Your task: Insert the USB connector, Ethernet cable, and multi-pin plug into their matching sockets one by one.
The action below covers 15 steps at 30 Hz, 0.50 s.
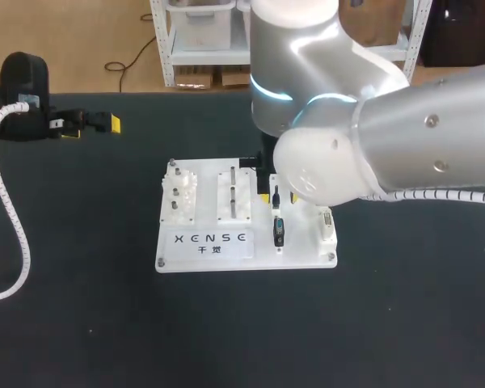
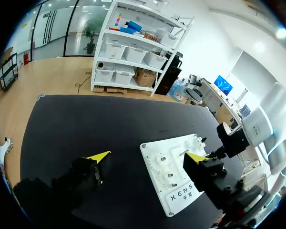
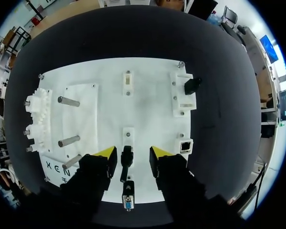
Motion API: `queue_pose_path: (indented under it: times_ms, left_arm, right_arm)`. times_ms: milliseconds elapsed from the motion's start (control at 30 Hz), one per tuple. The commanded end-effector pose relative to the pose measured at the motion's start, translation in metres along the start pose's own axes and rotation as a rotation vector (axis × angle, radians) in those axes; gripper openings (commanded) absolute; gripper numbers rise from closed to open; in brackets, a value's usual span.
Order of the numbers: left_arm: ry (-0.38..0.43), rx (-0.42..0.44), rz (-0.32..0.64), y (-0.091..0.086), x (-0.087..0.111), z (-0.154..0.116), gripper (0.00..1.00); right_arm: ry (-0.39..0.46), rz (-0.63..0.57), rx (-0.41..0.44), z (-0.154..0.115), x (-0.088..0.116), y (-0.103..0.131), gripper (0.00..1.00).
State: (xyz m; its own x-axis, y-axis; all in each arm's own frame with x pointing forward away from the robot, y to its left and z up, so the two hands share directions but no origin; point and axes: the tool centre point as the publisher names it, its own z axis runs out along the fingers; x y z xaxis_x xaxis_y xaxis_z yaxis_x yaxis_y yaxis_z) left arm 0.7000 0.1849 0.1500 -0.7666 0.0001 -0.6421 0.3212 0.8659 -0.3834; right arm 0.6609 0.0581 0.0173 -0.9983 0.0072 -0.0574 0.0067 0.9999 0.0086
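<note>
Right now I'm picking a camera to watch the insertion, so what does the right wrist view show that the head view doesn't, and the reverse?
Only the right wrist view: the black plug at the board's far corner, which my right arm hides from above. Only the head view: the left gripper, off the board. Both: the white board and its metal posts.

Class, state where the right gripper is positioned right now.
In the right wrist view, the right gripper hangs over the white board, with its open fingers on either side of a black connector.
</note>
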Motion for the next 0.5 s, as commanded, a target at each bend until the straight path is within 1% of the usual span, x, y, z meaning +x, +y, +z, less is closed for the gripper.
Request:
queue_pose_path:
  times_ms: [33,167,233,300,333,400,500]
  left_arm:
    - [0.0,0.0,0.0,0.0,0.0,0.0,1.0]
    - [0.0,0.0,0.0,0.0,0.0,0.0,1.0]
    - [0.0,0.0,0.0,0.0,0.0,0.0,1.0]
    - [0.0,0.0,0.0,0.0,0.0,0.0,1.0]
    - [0.0,0.0,0.0,0.0,0.0,0.0,1.0]
    - [0.0,0.0,0.0,0.0,0.0,0.0,1.0]
    - [0.0,0.0,0.0,0.0,0.0,0.0,1.0]
  right_arm:
    - [0.008,-0.003,-0.004,-0.0003,-0.0009,0.0005,0.41]
    - [0.015,-0.005,-0.009,-0.0004,-0.0003,0.0009,0.35]
    - [0.017,-0.006,-0.009,-0.0003,0.0,0.001,0.29]
    - [0.017,-0.008,-0.009,0.0,0.0007,0.0012,0.2]
    - [0.017,-0.009,-0.008,0.0001,0.0008,0.0012,0.18]
    - [0.019,-0.008,-0.007,0.0001,0.0011,0.0013,0.15]
    - [0.02,-0.007,-0.006,0.0003,0.0015,0.0012,0.15]
